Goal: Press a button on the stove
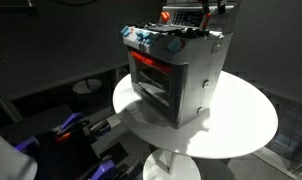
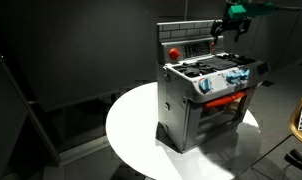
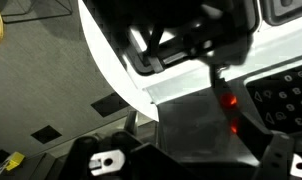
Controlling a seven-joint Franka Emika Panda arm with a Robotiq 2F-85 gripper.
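Note:
The silver-grey toy stove (image 1: 181,80) stands on a round white table (image 1: 246,125), with a red-lit oven window, blue-and-red front knobs and a grey back control panel; it shows in both exterior views (image 2: 196,105). My gripper (image 2: 229,30) hangs just above the stove's back panel, at its top rear edge (image 1: 206,14). In the wrist view the dark fingers (image 3: 191,150) frame a grey surface of the stove (image 3: 191,115), with two glowing red spots (image 3: 229,100) close to the right. The fingers look apart and hold nothing.
The white table (image 2: 131,130) extends beyond the stove on all sides, on a single pedestal. Dark curtains surround the scene. Dark equipment sits on the floor (image 1: 76,130). The floor and a yellow item (image 3: 9,160) show far below in the wrist view.

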